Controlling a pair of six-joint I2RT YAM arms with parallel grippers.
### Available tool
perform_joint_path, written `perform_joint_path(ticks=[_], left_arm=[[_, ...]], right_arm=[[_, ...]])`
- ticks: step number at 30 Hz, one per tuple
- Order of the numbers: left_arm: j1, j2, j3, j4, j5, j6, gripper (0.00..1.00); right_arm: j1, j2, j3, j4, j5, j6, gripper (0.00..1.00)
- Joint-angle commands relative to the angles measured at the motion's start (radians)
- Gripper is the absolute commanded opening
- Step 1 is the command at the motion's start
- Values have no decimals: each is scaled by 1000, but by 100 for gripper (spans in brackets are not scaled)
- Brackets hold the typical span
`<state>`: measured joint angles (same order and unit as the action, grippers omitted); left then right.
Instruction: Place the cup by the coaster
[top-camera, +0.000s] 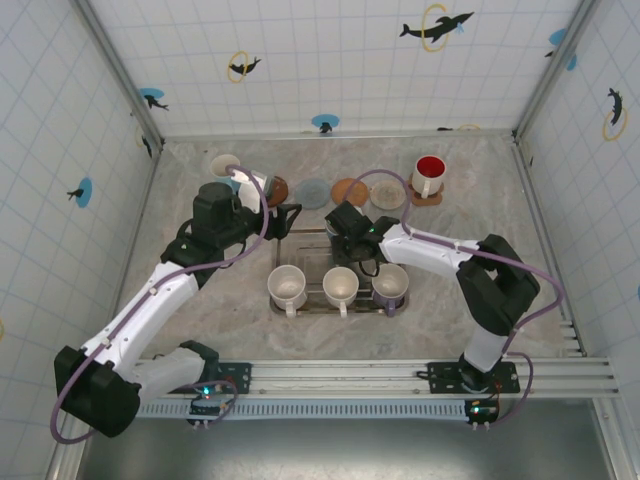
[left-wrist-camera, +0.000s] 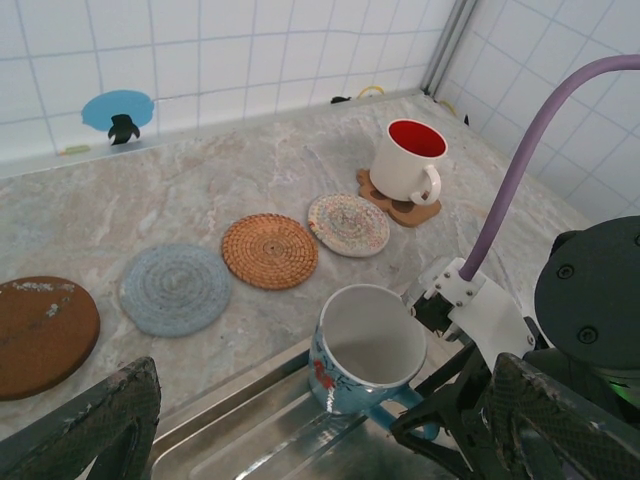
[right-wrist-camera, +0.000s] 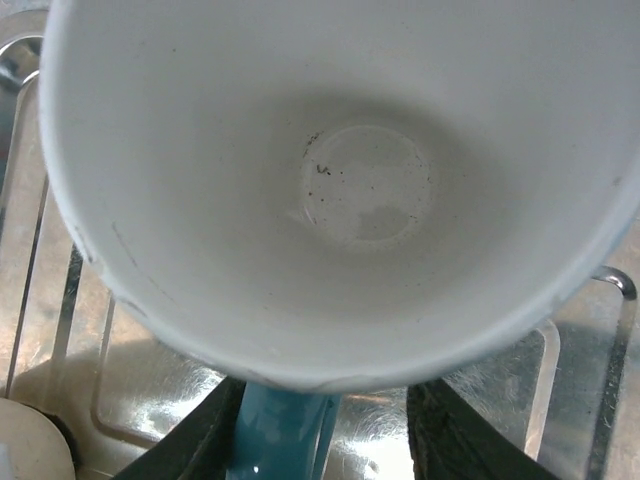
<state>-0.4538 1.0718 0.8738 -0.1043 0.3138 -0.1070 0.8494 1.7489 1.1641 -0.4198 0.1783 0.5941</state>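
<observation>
Blue cup (left-wrist-camera: 370, 345) upright in the metal rack (left-wrist-camera: 235, 415), its handle between the right gripper's (right-wrist-camera: 325, 440) fingers.
Jaws half-narrowed around the handle, with a gap on one side, so not clamped. Left gripper (left-wrist-camera: 320, 400) spread wide, holding nothing, just beside the cup. Coaster row (left-wrist-camera: 269, 250) lies beyond the rack; red mug (left-wrist-camera: 408, 160) sits on the end coaster.

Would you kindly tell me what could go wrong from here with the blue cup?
The handle of the blue cup lies against one finger of the right gripper, with a gap to the other, so it may twist on lifting. The left gripper hovers close, open, so the arms might collide on the way to the coasters.
</observation>
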Motion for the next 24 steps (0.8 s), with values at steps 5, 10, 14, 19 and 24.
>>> perform_joint_path(ticks=[5,10,14,19,24], left_arm=[[0,-19,-18,-2,2,18,85],[0,-19,-18,1,0,18,85],[0,-19,-18,2,-2,18,85],[0,-19,-18,1,-5,17,85],[0,-19,-18,1,-6,17,84]], right_arm=[[-10,24,44,8,3,-3,32],[-12,18,49,1,3,-9,25],[-11,11,53,-1,6,-16,18],[-12,9,64,-13,13,-22,7],[-11,2,69,-20,24,-24,0]])
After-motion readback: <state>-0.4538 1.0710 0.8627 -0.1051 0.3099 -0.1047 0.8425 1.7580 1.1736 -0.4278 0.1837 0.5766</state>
